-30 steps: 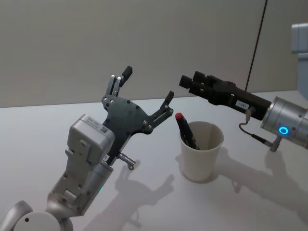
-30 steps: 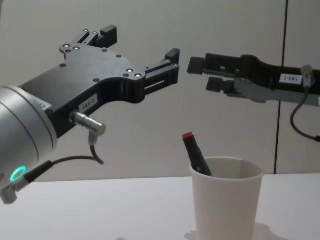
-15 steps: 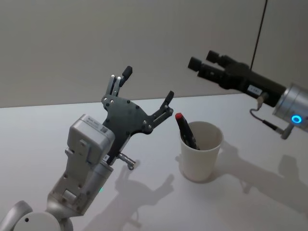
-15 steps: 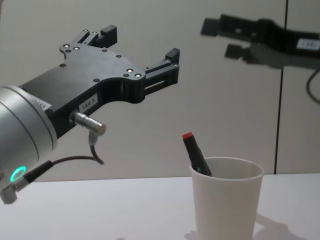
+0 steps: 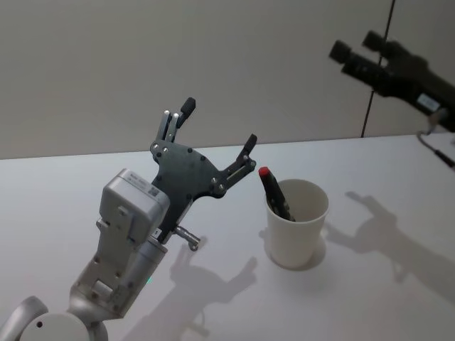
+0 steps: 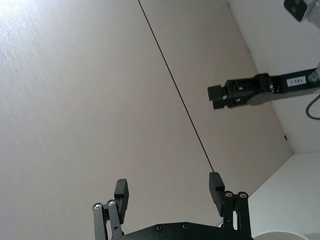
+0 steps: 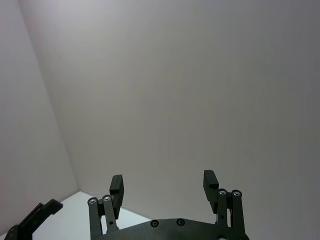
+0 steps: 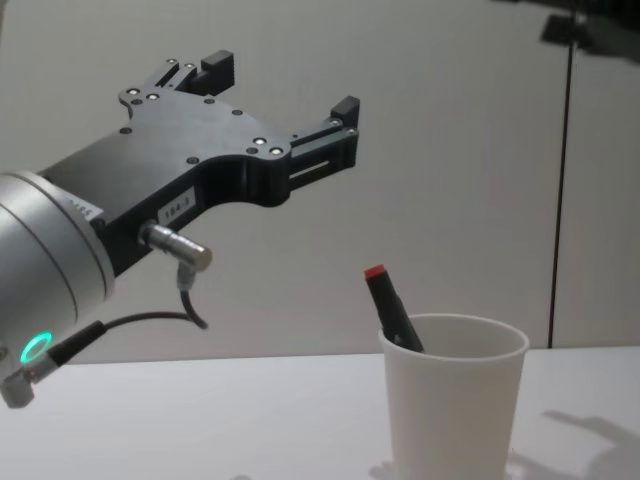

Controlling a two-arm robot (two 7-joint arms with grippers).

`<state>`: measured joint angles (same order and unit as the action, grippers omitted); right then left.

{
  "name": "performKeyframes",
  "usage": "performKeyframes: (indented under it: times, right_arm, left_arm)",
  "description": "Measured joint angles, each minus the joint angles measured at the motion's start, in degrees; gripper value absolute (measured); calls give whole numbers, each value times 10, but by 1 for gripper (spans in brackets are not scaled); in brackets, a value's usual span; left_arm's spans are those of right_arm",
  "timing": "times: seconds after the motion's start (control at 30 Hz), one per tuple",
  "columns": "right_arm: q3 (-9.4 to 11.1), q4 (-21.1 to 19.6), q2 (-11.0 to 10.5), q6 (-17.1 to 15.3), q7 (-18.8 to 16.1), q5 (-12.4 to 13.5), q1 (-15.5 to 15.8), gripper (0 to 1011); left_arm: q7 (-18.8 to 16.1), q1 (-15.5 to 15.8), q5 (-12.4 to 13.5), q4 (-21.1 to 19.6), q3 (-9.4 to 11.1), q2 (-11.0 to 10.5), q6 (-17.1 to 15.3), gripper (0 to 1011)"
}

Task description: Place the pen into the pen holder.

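A white paper cup, the pen holder (image 5: pixel 298 229) (image 8: pixel 455 400), stands on the white table. The black pen (image 5: pixel 277 195) (image 8: pixel 392 310) with a red cap leans inside it, its top sticking out past the rim on the left. My left gripper (image 5: pixel 219 124) (image 8: pixel 282 85) (image 6: pixel 168 185) is held up to the left of the cup, open and empty. High and off to the right of the cup, my right gripper (image 5: pixel 355 53) (image 7: pixel 163 180) is open with nothing between its fingers. The left wrist view shows the right gripper (image 6: pixel 220 96) farther off.
The white table (image 5: pixel 57 192) runs back to a plain beige wall with a thin dark vertical seam (image 5: pixel 377 78). The cup's rim (image 6: pixel 280 235) shows in the left wrist view. A fingertip of the left gripper (image 7: pixel 35 217) shows in the right wrist view.
My right gripper has risen and drawn back to the right, away from above the cup. The left arm, the cup and the pen have not moved.
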<state>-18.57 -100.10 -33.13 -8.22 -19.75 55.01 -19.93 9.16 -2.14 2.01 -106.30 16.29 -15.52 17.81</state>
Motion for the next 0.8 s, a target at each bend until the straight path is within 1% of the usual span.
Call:
performKeyframes:
  times: [0.13, 0.37, 0.53, 0.6, 0.67, 0.77, 0.8]
  right_arm:
    - [13, -14, -18, 20, 20, 2, 8, 1001]
    - [24, -28, -35, 39, 40, 4, 16, 1002]
    - [24, -28, -34, 39, 41, 3, 17, 1001]
    - [25, -28, -33, 39, 42, -1, 19, 1002]
    - [25, -28, -30, 39, 43, -6, 21, 1001]
    - [26, -27, -25, 40, 48, -19, 28, 1002]
    - [27, -27, -23, 41, 49, -24, 30, 1002]
  left_arm:
    - [0, 0, 0, 0, 0, 0, 0, 1001]
    - [0, 0, 0, 0, 0, 0, 0, 1001]
    - [0, 1, 0, 1, 1, 0, -1, 1001]
    - [-1, 4, -3, 3, 2, -1, -4, 1001]
    - [-3, 7, -5, 6, 4, -3, -8, 1001]
    - [-10, 20, -16, 16, 12, -8, -23, 1001]
    - [-10, 20, -16, 16, 12, -8, -23, 1001]
